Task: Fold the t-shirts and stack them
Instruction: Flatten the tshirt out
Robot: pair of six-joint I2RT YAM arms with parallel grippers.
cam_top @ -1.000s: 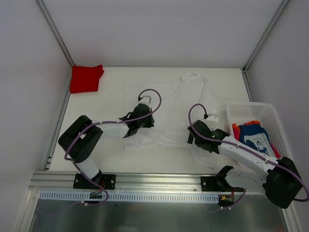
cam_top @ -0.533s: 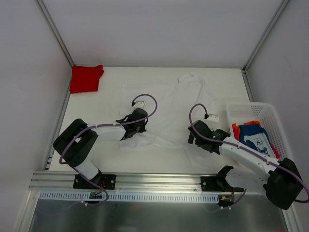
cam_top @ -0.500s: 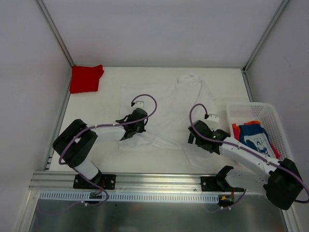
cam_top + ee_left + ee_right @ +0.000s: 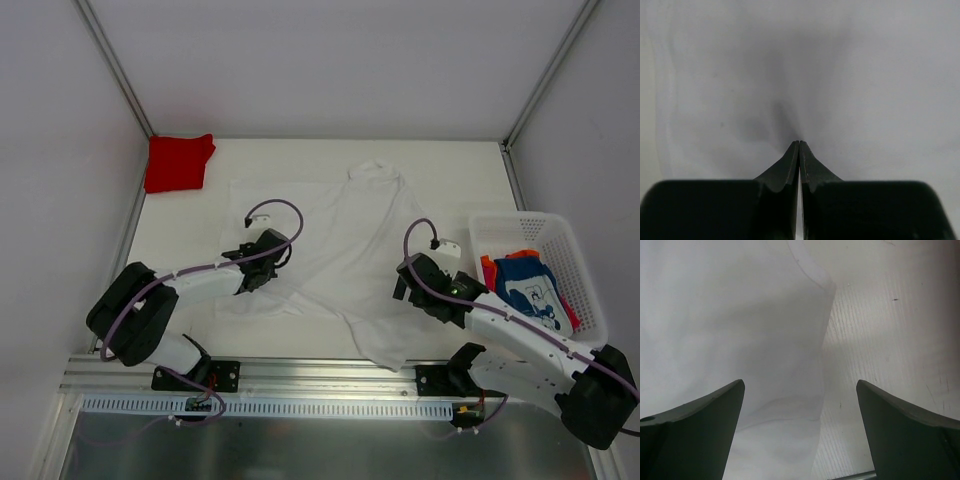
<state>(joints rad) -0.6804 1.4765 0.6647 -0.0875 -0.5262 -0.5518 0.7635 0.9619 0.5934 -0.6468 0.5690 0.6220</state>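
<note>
The white t-shirt (image 4: pixel 340 240) lies spread out and rumpled across the middle of the desk (image 4: pixel 450 170), its collar toward the right side and a loose corner trailing down near the front edge between the two arm bases. The left fingers (image 4: pixel 799 152) are pressed right together on its left part, and from the wrist view you can see creases in the cloth running into their tips, so they have a pinch of the white t-shirt. The right fingers (image 4: pixel 405 283) stand spread as wide as they go, low over the shirt's right edge. Between them the wrist view shows white cloth on the left and bare desk on the right, with the shirt's border running down the middle, and they have hold of nothing. The red t-shirt (image 4: pixel 179 162) sits folded in the far left corner of the desk, well apart from everything else. At the right side stands a white mesh basket (image 4: pixel 560 225), and in it lies the blue t-shirt (image 4: pixel 528 285) with its white print facing up. The orange-red t-shirt (image 4: pixel 487 268) peeks out just beside it on its left and again along its right. How that one is folded I can't tell from here.
</note>
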